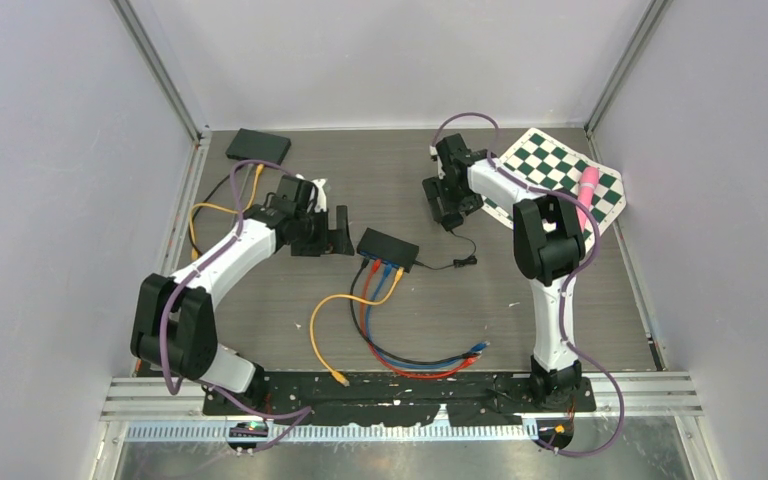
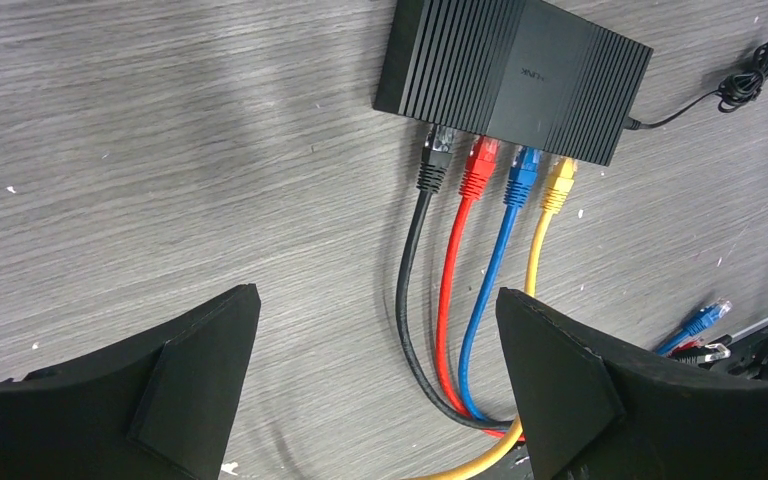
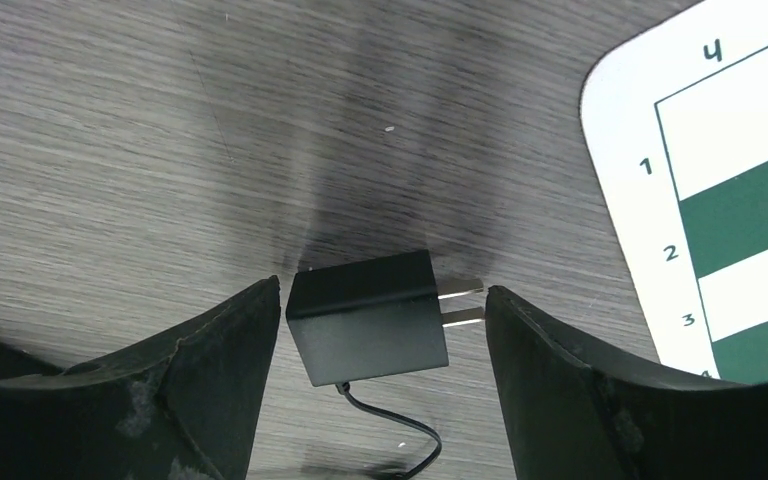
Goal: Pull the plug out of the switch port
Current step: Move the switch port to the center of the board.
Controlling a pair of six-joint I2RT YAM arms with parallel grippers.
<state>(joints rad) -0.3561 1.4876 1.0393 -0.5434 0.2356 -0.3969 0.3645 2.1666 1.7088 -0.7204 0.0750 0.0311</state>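
Observation:
The black switch (image 1: 388, 248) lies mid-table; in the left wrist view (image 2: 515, 75) it is at the top. Four plugs sit in its near side: black (image 2: 432, 165), red (image 2: 478, 170), blue (image 2: 523, 175) and yellow (image 2: 558, 185). Their cables run toward me. My left gripper (image 1: 338, 235) is open and empty, just left of the switch; in its wrist view (image 2: 375, 300) it is above the cables, short of the plugs. My right gripper (image 1: 447, 212) is open, with its jaws either side of the switch's black power adapter (image 3: 370, 315), which lies on the table.
A green-and-white checkered mat (image 1: 560, 175) with a pink object (image 1: 587, 195) lies back right. A black box (image 1: 257, 146) with a yellow cable (image 1: 200, 215) is back left. Loose cable ends lie near the front: blue (image 1: 475, 348) and yellow (image 1: 340, 378).

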